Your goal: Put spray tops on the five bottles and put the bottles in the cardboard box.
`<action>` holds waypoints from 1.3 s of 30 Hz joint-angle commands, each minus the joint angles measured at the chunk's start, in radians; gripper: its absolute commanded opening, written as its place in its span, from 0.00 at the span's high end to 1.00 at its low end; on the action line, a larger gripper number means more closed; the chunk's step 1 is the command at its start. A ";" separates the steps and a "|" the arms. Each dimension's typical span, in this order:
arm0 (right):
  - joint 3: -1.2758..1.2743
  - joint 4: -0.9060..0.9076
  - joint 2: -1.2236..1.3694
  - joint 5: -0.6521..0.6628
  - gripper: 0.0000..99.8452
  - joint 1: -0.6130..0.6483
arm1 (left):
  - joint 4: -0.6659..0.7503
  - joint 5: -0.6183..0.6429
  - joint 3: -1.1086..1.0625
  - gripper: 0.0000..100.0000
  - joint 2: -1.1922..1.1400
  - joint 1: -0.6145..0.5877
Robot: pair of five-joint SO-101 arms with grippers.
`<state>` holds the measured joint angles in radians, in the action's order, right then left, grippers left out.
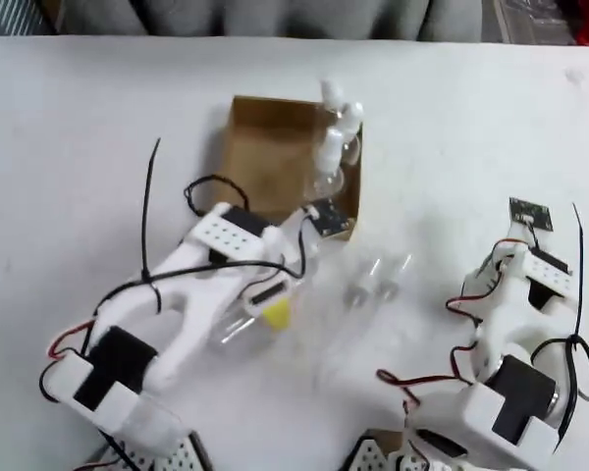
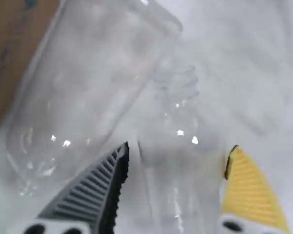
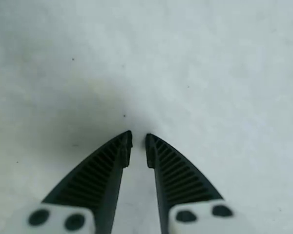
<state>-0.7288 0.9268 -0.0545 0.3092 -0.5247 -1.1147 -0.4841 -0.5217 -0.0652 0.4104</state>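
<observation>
My left gripper (image 2: 176, 161) has its grey and yellow fingers open on either side of a clear bottle (image 2: 178, 146) whose threaded neck is open, with no spray top on it. A second, wider clear bottle (image 2: 88, 83) lies just beside it, next to the cardboard box (image 2: 10, 53). From the high view the left gripper (image 1: 271, 310) sits just in front of the cardboard box (image 1: 265, 162). Bottles with white spray tops (image 1: 334, 137) stand in the box's right side. My right gripper (image 3: 138, 141) is shut over bare table with nothing in it.
Two loose spray tops lie on the white table (image 1: 79, 118) between the two arms. The right arm (image 1: 515, 324) stands at the right edge. Black cables (image 1: 147, 206) loop around the left arm.
</observation>
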 commanded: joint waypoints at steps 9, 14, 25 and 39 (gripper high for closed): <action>0.037 0.005 0.004 0.009 0.98 0.022 | -0.005 -0.049 0.031 0.71 0.059 -0.010; 0.037 0.005 0.004 0.009 0.98 0.022 | 0.000 -0.038 0.032 0.71 0.059 -0.010; 0.037 0.005 0.004 0.009 0.98 0.022 | 0.046 0.071 0.031 0.71 0.059 -0.021; 0.037 0.005 0.004 0.009 0.98 0.021 | 0.034 0.071 0.044 0.98 0.059 -0.013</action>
<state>-0.7288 0.9268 -0.0545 0.3092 -0.5247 -1.0948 -0.4258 -0.5217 -0.0652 0.4058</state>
